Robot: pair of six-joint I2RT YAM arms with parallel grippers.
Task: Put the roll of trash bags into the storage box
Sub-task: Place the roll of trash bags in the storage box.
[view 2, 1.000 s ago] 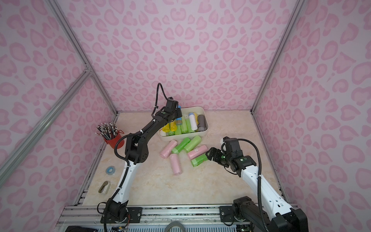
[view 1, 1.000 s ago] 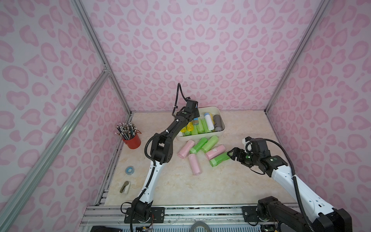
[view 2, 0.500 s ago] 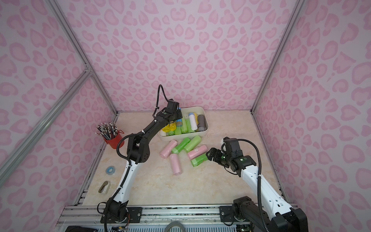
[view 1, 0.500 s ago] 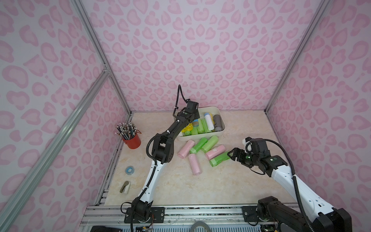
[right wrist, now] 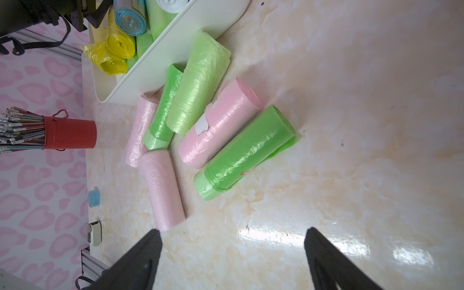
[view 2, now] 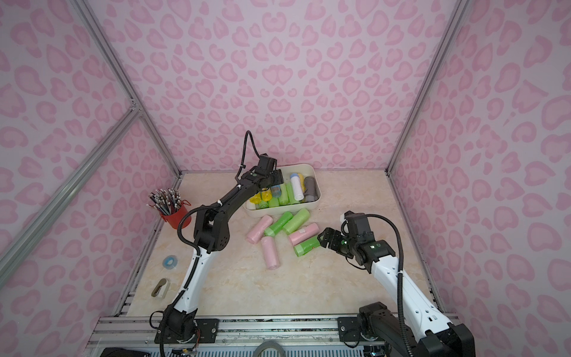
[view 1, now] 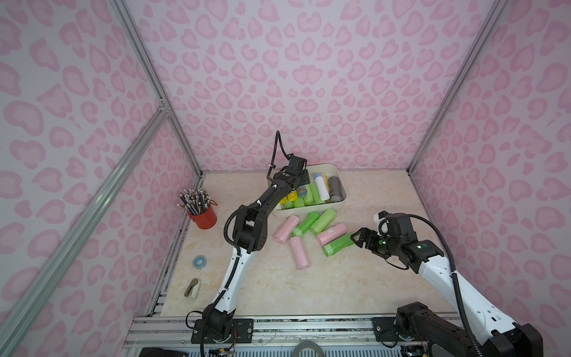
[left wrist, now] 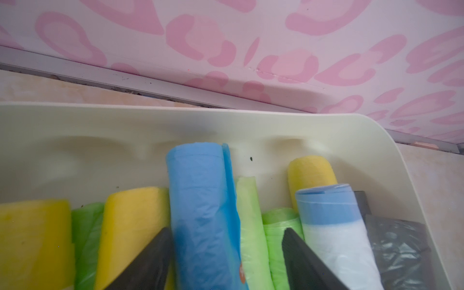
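Reaching far over the storage box (view 1: pixel 315 209) at mid-frame, my left gripper (left wrist: pixel 226 229) was spread, the blue roll (left wrist: pixel 200 200) between its fingers; my right gripper (right wrist: pixel 233 229) hung spread too, low right in both top views.

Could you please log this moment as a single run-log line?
left gripper: open, astride blue roll lying in storage box | right gripper: open, empty, facing green roll | table: six loose rolls

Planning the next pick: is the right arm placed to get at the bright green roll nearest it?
Probably yes: the right gripper is open and faces the green roll, only bare table between; a pink roll lies close alongside.
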